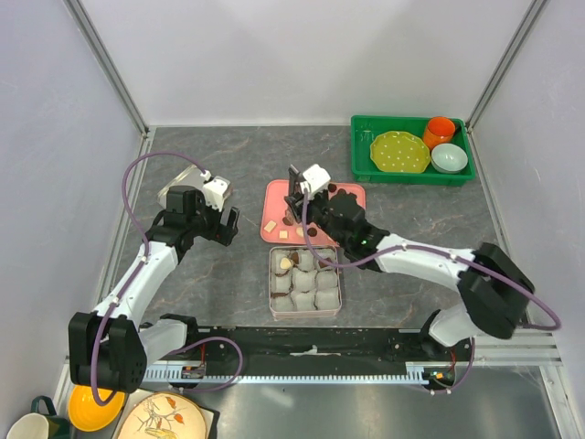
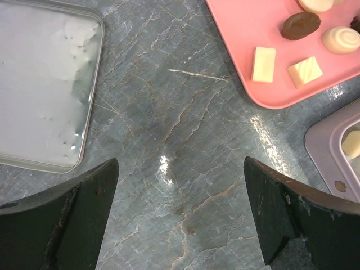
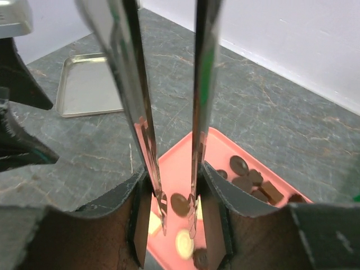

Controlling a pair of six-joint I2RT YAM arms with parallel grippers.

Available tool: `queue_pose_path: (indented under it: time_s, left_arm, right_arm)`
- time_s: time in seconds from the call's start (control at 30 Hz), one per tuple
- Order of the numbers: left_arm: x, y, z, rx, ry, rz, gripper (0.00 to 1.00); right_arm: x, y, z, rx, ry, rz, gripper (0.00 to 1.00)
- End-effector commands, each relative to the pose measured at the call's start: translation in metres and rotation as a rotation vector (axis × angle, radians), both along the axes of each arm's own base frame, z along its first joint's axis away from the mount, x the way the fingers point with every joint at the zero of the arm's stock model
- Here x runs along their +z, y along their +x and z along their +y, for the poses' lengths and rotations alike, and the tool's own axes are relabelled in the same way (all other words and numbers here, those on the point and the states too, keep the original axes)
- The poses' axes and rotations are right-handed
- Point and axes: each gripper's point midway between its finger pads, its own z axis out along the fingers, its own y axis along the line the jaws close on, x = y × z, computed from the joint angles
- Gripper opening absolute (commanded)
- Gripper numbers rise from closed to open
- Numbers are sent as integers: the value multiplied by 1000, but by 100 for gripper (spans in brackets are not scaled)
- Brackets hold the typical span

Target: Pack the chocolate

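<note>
Chocolate pieces, dark and cream-white, lie on a pink tray (image 1: 352, 194). My right gripper (image 3: 174, 171) is shut on a pair of metal tongs (image 3: 201, 84) that point down at the tray. The tong tips straddle a dark oval chocolate (image 3: 180, 204); I cannot tell whether they pinch it. A round white piece (image 3: 184, 243) lies just below it. In front of the tray stands a tin (image 1: 271, 283) lined with white paper cups, with a piece (image 1: 288, 263) in its far-left cup. My left gripper (image 2: 181, 163) hangs open over bare table, left of the tray (image 2: 253, 34).
A silver lid (image 2: 39, 84) lies on the table at the left. A green bin (image 1: 361, 151) at the back right holds a yellow plate, an orange cup and a pale bowl. Bowls and mugs sit below the table's near-left corner.
</note>
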Motion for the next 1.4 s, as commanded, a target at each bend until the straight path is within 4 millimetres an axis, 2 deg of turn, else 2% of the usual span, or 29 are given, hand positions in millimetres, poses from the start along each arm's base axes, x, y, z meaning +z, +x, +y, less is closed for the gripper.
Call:
queue_pose_path:
  time_s: [0.0,0.2,0.4,0.83,1.03,1.13,1.23,1.37]
  left_arm:
    - [15,8,6,-7,39,-64,99]
    - [11,6,8,-10,55,-61,99]
    - [11,7,11,-8,69,-70,99]
    - [10,7,11,-8,73,-71,99]
    - [7,6,12,-9,76,-68,99]
    - [7,6,12,-8,73,-68,99]
    - [6,6,12,-8,73,-67,99]
    - [6,6,12,-8,73,-68,99]
  right_arm:
    - [35,25,21,-13,109,-91,45]
    - [6,48,37,-2,86,-50,49]
    - [-10,58,43,0,68,-24,53]
    - [-36,63,49,15,72,45,53]
    - [-52,65,41,-3,45,70,53]
    - [-57,64,39,-2,44,83,52]
    - [-58,63,38,1,45,92,46]
    - [-49,62,37,5,51,82,38]
